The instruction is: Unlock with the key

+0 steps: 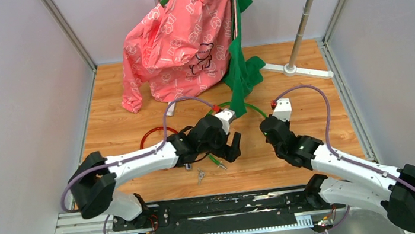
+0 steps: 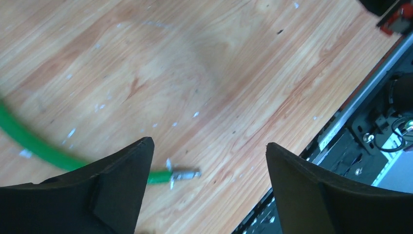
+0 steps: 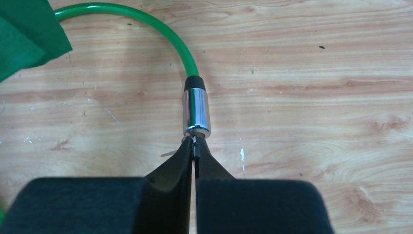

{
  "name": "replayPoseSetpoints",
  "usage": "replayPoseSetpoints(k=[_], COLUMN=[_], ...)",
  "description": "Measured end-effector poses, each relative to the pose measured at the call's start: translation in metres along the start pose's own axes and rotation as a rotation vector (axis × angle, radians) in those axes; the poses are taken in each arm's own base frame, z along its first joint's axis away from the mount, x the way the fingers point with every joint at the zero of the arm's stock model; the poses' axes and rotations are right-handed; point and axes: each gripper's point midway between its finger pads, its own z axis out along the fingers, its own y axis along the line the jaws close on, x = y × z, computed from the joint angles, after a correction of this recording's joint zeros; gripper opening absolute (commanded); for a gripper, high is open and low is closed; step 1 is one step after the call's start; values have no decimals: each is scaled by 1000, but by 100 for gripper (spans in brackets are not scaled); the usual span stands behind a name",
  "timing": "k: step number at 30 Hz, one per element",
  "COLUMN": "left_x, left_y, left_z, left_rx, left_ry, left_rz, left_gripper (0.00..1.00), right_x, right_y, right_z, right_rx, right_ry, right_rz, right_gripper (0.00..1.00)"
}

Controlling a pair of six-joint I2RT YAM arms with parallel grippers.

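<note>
**Green cable lock (image 3: 160, 24): right tool clamped, left tool apart**

My right arm (image 1: 342, 160) reaches forward and inward, low over the wooden table (image 1: 308, 81). My right gripper (image 3: 195, 147) is closed tight, with its pads pressed on a thin metal sliver at the mouth of the lock's chrome barrel (image 3: 196, 112). The pads hide most of that sliver, but it looks like the key (image 3: 194, 141), seated in the barrel's near end. The cable curves out of the barrel's far end toward a green cloth (image 3: 24, 34).

My left arm (image 1: 138, 159) stretches across toward the middle of the table. Its wrist tips my left gripper (image 2: 208, 146) down at the wood, fingers spread wide and holding nothing. The cable's free metal pin end (image 2: 186, 173) lies flat on the table below, touching neither finger.
</note>
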Motion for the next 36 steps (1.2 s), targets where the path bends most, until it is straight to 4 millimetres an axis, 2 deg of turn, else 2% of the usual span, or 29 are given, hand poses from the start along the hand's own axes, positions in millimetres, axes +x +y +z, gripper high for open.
replayPoseSetpoints(k=[11,14,18,22,25,26,29,31,33,36], left_x=[5,15,33,41,46,47,48,49,51,54], left_y=[44,69,104,123,129,130,137,139,141,142], left_z=[-75,-93,-109,-121,-124,-124,-127,-127,-127,-125], left_rx=[-222,-313,-423,-493,-518,-523,-544,-551,-555,-554], left_ry=[-64,-58,-32,-16,0,1,5,6,12,25], left_rz=[-34,-64,-120,-171,-194,-201,-227,-237,-245,-260], left_gripper=[92,91,89,87,86,86,85,85,85,84], right_x=[1,-2,-16,-28,-31,-31,-30,-32,-37,-43], right_y=[-3,-2,1,1,-2,-3,-13,-21,-27,-38], right_z=[35,45,61,76,86,88,94,96,98,95], right_rx=[11,12,12,19,24,24,37,53,64,82], right_ry=[36,45,34,24,29,34,46,47,46,35], right_rz=[12,10,21,24,22,22,27,33,39,52], right_gripper=[0,0,0,0,12,23,45,55,62,65])
